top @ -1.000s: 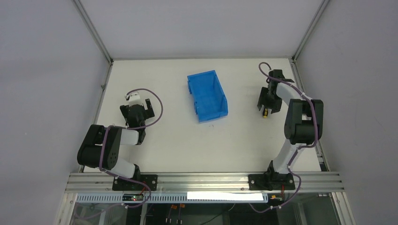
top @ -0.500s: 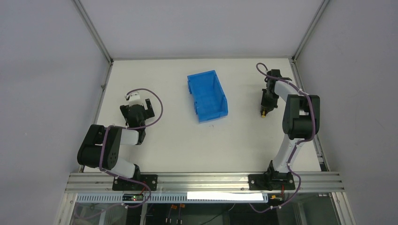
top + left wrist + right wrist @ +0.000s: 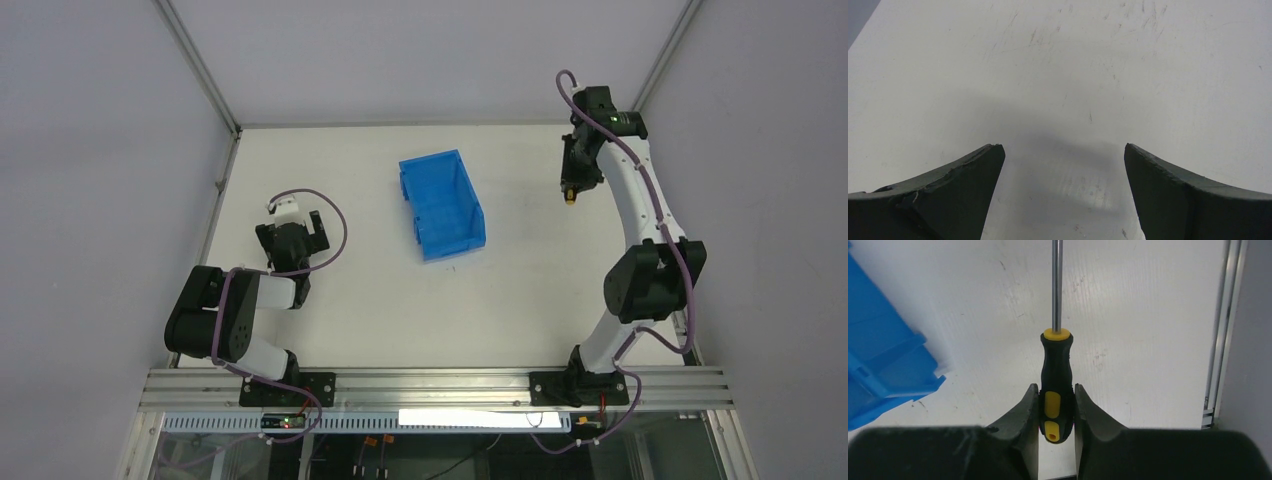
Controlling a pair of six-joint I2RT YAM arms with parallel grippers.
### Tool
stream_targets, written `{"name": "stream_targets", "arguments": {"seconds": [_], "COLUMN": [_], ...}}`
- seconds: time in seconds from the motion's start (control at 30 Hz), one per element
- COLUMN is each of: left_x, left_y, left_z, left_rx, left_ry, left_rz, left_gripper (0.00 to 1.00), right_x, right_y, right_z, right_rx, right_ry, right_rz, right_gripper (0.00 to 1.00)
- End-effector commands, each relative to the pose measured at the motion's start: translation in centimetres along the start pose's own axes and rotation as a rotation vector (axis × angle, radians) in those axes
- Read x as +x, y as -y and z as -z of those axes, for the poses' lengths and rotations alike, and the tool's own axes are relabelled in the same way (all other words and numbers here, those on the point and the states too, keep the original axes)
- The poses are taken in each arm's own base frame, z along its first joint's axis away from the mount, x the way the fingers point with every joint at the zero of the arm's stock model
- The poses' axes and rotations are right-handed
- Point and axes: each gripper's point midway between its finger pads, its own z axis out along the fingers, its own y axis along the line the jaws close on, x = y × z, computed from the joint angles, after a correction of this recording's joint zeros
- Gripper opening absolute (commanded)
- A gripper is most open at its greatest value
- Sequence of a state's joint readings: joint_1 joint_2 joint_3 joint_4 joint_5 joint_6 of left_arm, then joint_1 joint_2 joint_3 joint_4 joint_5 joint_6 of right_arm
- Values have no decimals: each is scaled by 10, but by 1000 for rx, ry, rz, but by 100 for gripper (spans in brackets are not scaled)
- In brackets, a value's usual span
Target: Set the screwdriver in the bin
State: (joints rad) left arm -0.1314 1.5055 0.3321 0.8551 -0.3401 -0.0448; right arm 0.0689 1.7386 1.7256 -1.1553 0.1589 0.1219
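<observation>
The right gripper (image 3: 1055,394), jaws clamped on the small black-and-yellow-handled, thin-shafted screwdriver (image 3: 1056,360), is holding it above the far right of the white bench (image 3: 520,290), well apart from the bright blue plastic bin (image 3: 478,215); transfer and release appear outstanding. The left gripper (image 3: 1060,165) is idling near left, jaws apart.

White scuffed table (image 3: 400,310), pale grey walls (image 3: 100,150), possibly aluminium corner rails (image 3: 201,68).
</observation>
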Motion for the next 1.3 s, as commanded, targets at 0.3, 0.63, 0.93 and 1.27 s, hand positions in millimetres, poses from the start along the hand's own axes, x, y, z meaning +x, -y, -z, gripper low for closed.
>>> {"name": "stream_targets", "arguments": {"seconds": [0.3,0.63,0.93,1.27], "left_x": [-12,-11,-12,-12], "left_y": [1,1,1,1], "left_z": [-3,-3,-3,-3], "left_rx": [-11,-11,-12,-11], "left_ry": [34,34,34,34], "left_rz": [23,23,24,23], "left_gripper": [99,99,99,99], "right_x": [-32,-2,31,64], "right_y": [-149,-266,-295,-297], "right_z": [122,101,6,-73], "right_rx": [-236,-364,-313,-251], "right_ry": [348,399,236,116], "right_rz": [339,540,492,422], "right_gripper": [0,0,0,0]}}
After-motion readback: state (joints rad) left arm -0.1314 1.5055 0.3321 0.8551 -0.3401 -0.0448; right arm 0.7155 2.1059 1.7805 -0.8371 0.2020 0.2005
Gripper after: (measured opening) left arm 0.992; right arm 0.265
